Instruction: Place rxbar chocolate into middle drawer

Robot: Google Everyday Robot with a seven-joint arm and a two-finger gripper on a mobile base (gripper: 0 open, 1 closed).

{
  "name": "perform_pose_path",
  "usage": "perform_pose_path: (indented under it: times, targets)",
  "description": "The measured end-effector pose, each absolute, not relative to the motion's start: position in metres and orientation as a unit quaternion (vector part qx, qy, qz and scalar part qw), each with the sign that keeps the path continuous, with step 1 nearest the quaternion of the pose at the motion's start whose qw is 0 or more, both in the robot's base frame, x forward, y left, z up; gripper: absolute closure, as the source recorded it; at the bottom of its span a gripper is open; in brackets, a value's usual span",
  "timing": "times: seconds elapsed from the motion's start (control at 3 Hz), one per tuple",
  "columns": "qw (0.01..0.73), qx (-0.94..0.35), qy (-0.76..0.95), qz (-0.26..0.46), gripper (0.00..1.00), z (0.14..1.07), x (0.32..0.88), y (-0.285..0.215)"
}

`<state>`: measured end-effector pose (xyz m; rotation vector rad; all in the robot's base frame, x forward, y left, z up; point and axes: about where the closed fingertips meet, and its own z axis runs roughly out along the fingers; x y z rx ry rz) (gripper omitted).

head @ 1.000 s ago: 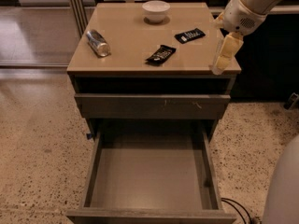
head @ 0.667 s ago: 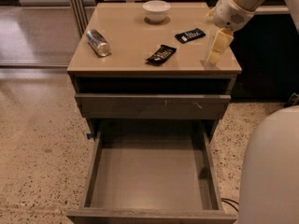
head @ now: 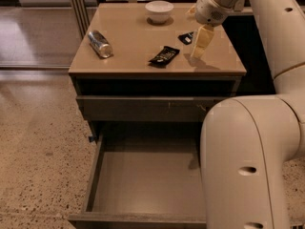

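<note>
The rxbar chocolate (head: 164,56), a crinkled black wrapper with gold-tan lettering, lies on the cabinet top near its middle front. My gripper (head: 199,46) hangs just above the cabinet top, to the right of the bar and apart from it. It holds nothing that I can see. The middle drawer (head: 143,178) is pulled out wide open below, and its flat bottom is bare. My arm (head: 248,166) covers the drawer's right side.
A flatter black wrapper with white print (head: 186,37) lies just behind my gripper, partly hidden by it. A white bowl (head: 159,11) stands at the back, and a silver can (head: 100,44) lies on the left. A shut drawer front with pale scratches (head: 143,109) sits above the open drawer.
My gripper has moved left and away from the cabinet's right edge, closer to the two wrappers. My arm now fills more of the lower right of the view.
</note>
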<state>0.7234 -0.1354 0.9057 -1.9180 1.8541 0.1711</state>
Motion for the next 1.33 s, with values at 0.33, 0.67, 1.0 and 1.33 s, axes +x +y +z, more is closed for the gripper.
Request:
perform_pose_path:
  times: [0.33,0.67,1.0,1.33]
  targets:
    - [0.242,-0.715,0.652,0.069,0.0,0.898,0.737,-0.114]
    - [0.266,-0.718,0.64,0.066,0.0,0.882,0.765,-0.088]
    - [0.273,-0.716,0.64,0.063,0.0,0.88,0.771,-0.084]
    - [0.27,-0.72,0.635,0.072,0.0,0.874,0.773,-0.071]
